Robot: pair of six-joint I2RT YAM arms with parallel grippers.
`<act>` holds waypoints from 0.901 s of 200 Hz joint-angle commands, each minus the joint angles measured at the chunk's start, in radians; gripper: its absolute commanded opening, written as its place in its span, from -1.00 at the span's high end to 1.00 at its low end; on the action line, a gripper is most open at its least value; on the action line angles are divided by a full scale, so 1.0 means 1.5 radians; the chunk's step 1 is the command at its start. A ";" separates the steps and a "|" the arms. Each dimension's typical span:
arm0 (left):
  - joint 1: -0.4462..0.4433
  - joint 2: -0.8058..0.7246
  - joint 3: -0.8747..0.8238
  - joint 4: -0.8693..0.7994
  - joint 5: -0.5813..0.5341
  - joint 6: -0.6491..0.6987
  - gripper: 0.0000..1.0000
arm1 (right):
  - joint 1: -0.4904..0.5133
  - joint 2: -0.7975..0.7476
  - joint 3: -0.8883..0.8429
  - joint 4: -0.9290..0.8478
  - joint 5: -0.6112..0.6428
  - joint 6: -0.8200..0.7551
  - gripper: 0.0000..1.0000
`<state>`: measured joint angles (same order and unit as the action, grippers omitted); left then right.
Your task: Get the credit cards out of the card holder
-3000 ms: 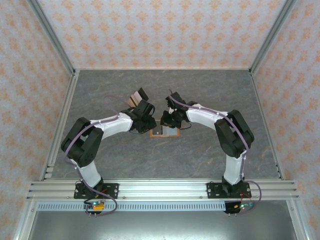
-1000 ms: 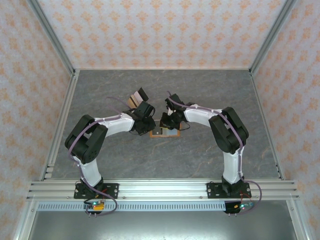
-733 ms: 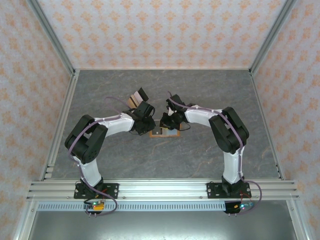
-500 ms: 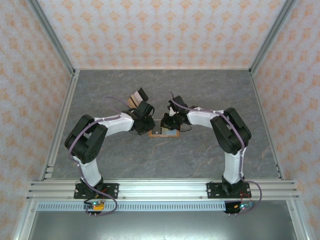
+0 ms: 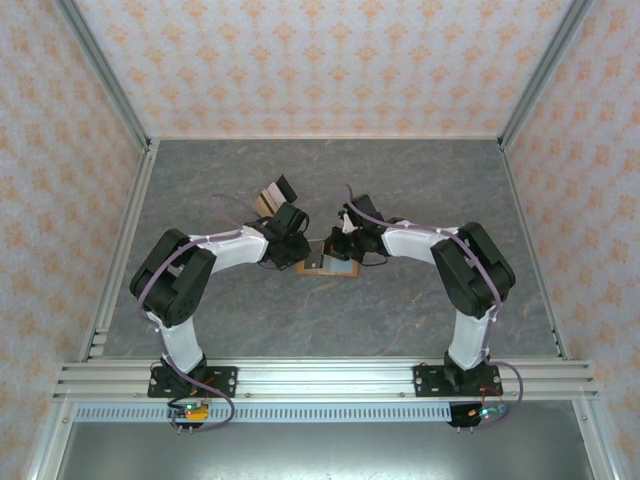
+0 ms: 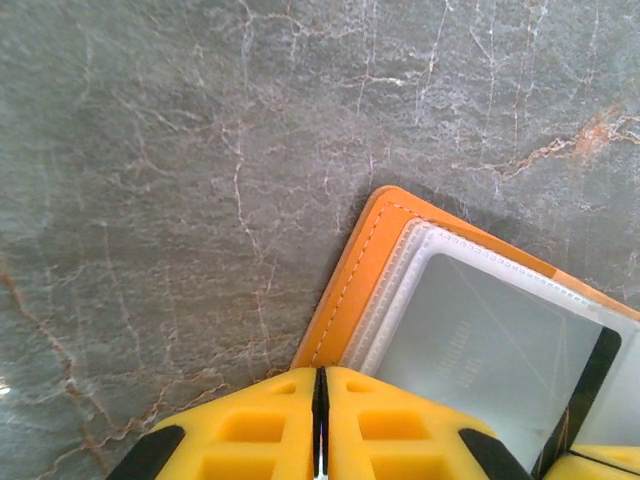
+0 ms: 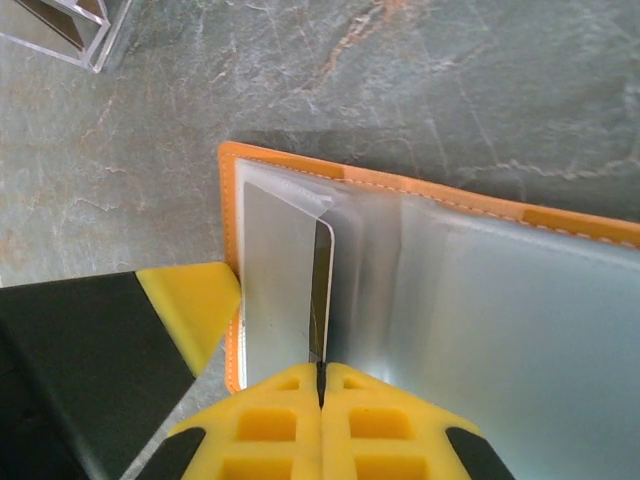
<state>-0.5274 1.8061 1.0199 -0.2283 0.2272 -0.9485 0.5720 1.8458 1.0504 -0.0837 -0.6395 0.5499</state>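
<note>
The orange card holder [image 5: 330,267] lies open on the grey table between both grippers. In the right wrist view, my right gripper [image 7: 322,375] is shut on a whitish-silver credit card [image 7: 285,270] that lies tucked in the holder's clear left pocket. My left gripper [image 6: 320,385] is slightly open with nothing between its fingers. Its tips rest on the holder's orange rim [image 6: 350,290], near a corner. The same card [image 6: 480,340] shows in the left wrist view, grey-faced with a dark far edge. The left gripper's yellow finger [image 7: 190,300] lies against the holder's left edge.
A small clear stand [image 5: 274,194] with a brown and a black card stands just behind the left gripper, and its corner [image 7: 60,25] shows in the right wrist view. Metal rails and patterned walls fence the table [image 5: 420,180].
My right gripper has closed onto the whitish-silver card and shifted slightly right. The holder has turned a little on the table. The left gripper stays put on the holder's rim.
</note>
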 commanded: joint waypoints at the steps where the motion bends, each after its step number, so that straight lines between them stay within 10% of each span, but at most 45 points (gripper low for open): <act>1: 0.000 0.002 -0.010 -0.030 -0.015 0.008 0.78 | -0.006 -0.031 -0.014 0.014 0.026 0.002 1.00; 180: -0.022 -0.008 0.050 -0.026 0.020 0.051 0.73 | -0.007 -0.047 -0.059 0.026 0.074 0.015 1.00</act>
<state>-0.5510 1.7679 1.0645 -0.2508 0.2543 -0.8917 0.5659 1.7927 0.9695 -0.0734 -0.5282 0.5549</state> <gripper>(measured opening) 0.137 0.049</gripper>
